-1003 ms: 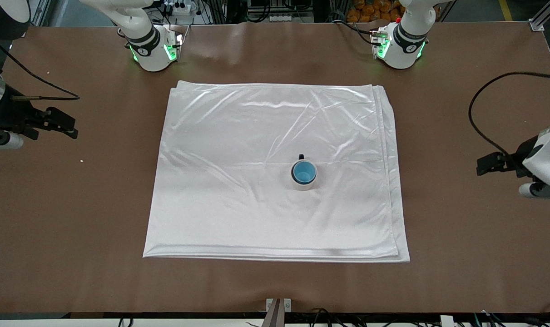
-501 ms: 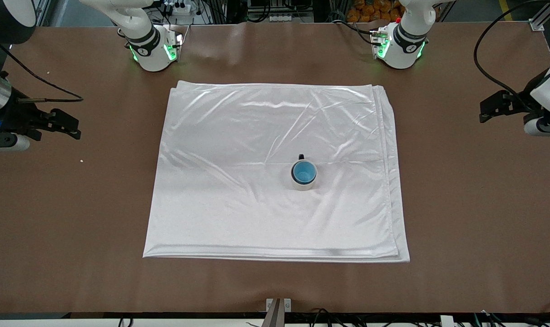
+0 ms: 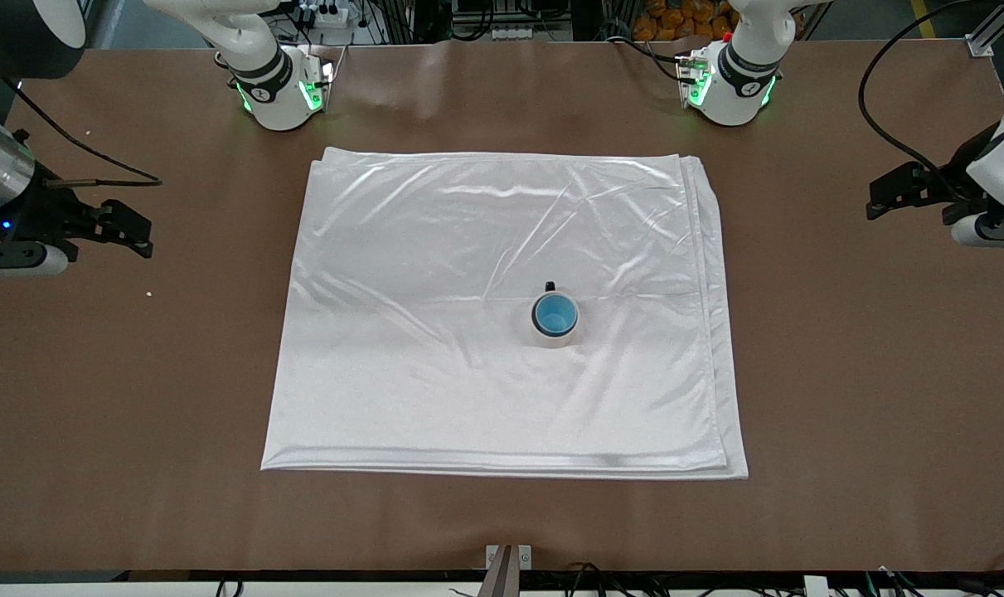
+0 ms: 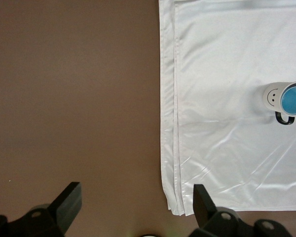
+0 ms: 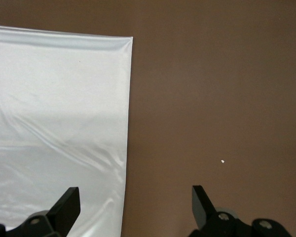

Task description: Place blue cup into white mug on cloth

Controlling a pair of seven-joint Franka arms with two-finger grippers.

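The blue cup [image 3: 555, 313] sits inside the white mug [image 3: 555, 334], which stands upright on the cloth [image 3: 435, 274] with its black handle toward the robots' bases. The left wrist view shows the mug [image 4: 273, 95] with its dot face and the blue cup [image 4: 293, 99] in it, on the cloth [image 4: 222, 74]. My left gripper [image 3: 881, 196] is open and empty over the bare table off the cloth at the left arm's end. My right gripper [image 3: 133, 231] is open and empty over the bare table at the right arm's end. The right wrist view shows a cloth corner [image 5: 59, 113].
The brown table [image 3: 841, 373] surrounds the cloth on every side. The two arm bases [image 3: 279, 91] stand along the table's edge away from the front camera. A black cable [image 3: 79, 149] trails from the right arm. A small white crumb [image 3: 148, 293] lies near the right gripper.
My left gripper has moved away from the front camera toward the bases' side and slowed. My right gripper has drifted slightly toward the cloth. The mug and cup have not moved.
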